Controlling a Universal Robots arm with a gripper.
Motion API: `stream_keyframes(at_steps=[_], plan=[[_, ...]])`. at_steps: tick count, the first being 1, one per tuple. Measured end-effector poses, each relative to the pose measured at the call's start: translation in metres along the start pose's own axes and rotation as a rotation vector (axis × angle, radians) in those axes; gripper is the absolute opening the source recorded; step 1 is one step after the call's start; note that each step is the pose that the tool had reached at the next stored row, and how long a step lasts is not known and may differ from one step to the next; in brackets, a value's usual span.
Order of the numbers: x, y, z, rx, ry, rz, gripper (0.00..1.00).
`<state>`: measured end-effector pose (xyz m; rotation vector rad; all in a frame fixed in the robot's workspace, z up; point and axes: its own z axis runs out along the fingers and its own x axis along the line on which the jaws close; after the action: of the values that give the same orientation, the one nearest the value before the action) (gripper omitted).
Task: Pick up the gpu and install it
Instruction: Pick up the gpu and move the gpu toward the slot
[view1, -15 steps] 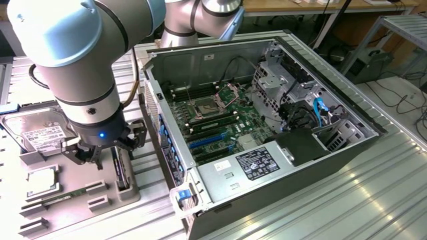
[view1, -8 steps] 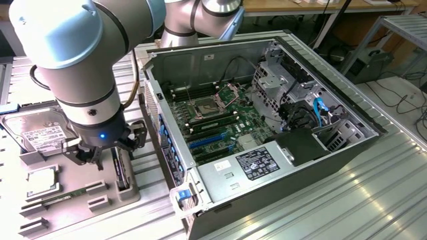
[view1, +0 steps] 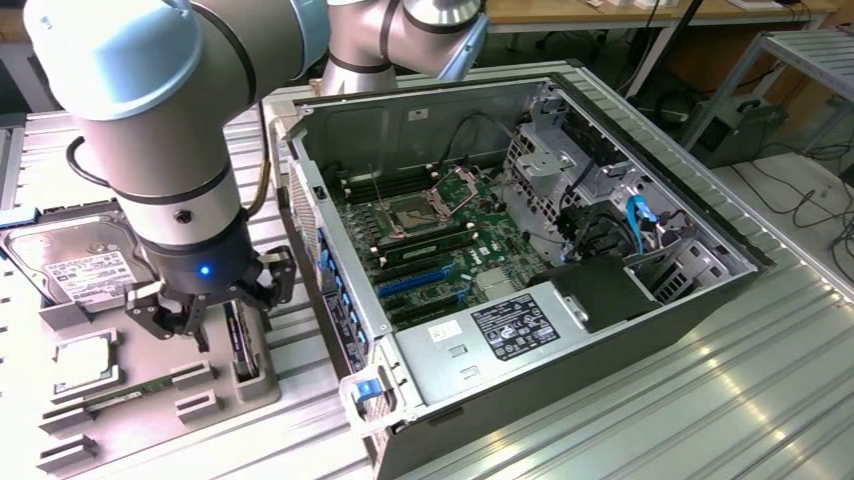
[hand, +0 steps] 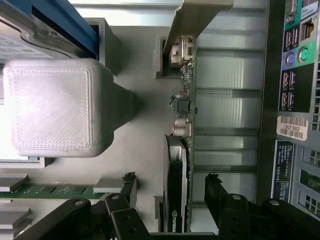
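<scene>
Two black fingers (hand: 220, 197) of the gripper (hand: 171, 180) stand spread wide, one on each flat side of the gpu (hand: 181, 125). A strip of free room lies between each tip and the card, so nothing is clasped. The gap looks narrower on the bare-board side than on the side of the black fan shroud (hand: 175, 200). The gpu stands on its long edge in a narrow slot of the grey holder tray (view1: 227, 395), its green board showing edge-on. Its silver end bracket (hand: 192, 22) is at the end away from the fingers. In the exterior view the arm hangs upright over this slot, which runs along the tray's edge nearest the open computer case (view1: 534, 250). The case sits to the exterior view's right of the tray. A thin strip of ribbed metal table (view1: 667, 400) separates tray and case, and the case's side wall rises close beside the gripper. In the wrist view the case's rear port panel (hand: 295, 60) runs parallel to the card across that strip. On the fan side, a pale raised block (hand: 50, 107) of the tray stands well clear of the card. Further from the case, the tray carries a hard drive (view1: 74, 265), a processor (view1: 83, 362) and a memory stick (view1: 134, 388), all apart from the fingers.
</scene>
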<state>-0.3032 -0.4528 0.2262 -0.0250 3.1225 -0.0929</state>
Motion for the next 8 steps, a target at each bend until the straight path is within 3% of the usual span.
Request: stream_keyframes(at_steps=[1,8], plan=[[0.0000,0.0004,0.0000,0.0100,0.0001,0.000,0.66],[0.0000,0.0004,0.0000,0.0112,0.0001,0.000,0.66]])
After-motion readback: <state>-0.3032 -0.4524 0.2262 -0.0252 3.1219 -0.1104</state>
